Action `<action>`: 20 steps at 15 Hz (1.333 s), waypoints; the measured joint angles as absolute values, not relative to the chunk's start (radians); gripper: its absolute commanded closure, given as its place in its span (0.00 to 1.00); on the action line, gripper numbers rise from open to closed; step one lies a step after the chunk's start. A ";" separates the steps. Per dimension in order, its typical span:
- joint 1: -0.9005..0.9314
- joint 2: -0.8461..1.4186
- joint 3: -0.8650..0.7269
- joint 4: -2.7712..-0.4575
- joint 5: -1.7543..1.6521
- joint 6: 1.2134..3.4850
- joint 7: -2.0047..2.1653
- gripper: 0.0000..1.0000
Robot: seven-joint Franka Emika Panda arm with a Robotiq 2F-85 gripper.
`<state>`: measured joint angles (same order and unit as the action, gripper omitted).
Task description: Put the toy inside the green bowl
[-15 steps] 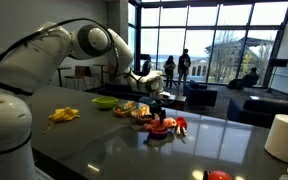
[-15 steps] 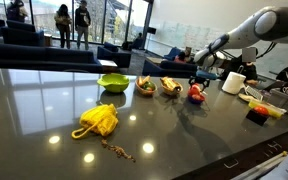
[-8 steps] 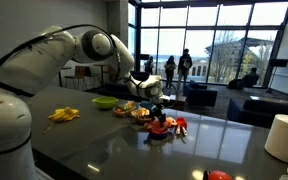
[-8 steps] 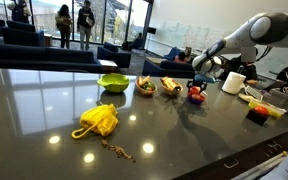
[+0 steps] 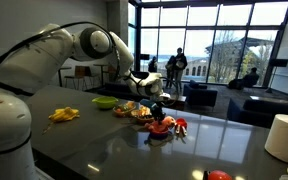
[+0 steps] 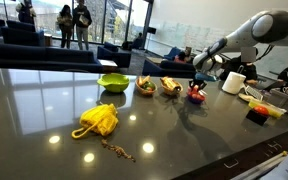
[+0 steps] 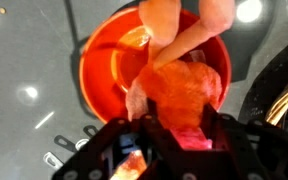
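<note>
In the wrist view the orange-red lumpy toy (image 7: 179, 80) lies in a small red bowl (image 7: 94, 70), filling most of it. My gripper (image 7: 179, 108) is down over it, the black fingers (image 7: 212, 112) at the toy's sides, closing on it. In both exterior views the gripper (image 5: 158, 108) (image 6: 196, 86) hangs low over the red bowl (image 5: 161, 128) (image 6: 196, 97) on the dark table. The lime-green bowl (image 5: 104, 102) (image 6: 112, 82) stands empty at the other end of the row of dishes, well away from the gripper.
Two dishes of mixed colourful items (image 6: 145, 86) (image 6: 170, 87) stand between the green bowl and the red bowl. A yellow mesh bag (image 6: 97, 121) lies nearer the table's front. A white mug (image 6: 233, 82) and a white roll (image 5: 284, 137) stand beyond the gripper.
The gripper has dropped a little onto the red bowl and its jaws are closing on the toy. Nothing else on the table has moved.
</note>
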<state>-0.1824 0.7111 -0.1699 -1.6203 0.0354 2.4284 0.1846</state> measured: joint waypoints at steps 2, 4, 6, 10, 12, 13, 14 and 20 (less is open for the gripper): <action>-0.181 0.701 -0.173 -1.628 0.035 2.428 0.185 0.97; -0.181 0.691 -0.175 -1.635 0.035 2.428 0.185 0.96; -0.181 0.681 -0.177 -1.643 0.035 2.428 0.185 0.95; -0.180 0.656 -0.180 -1.659 0.035 2.427 0.185 0.96; -0.177 0.637 -0.180 -1.668 0.035 2.428 0.185 0.96; -0.174 0.626 -0.181 -1.674 0.033 2.428 0.185 0.96; -0.171 0.615 -0.182 -1.678 0.032 2.428 0.185 0.96; -0.137 0.534 -0.182 -1.722 0.000 2.431 0.186 0.96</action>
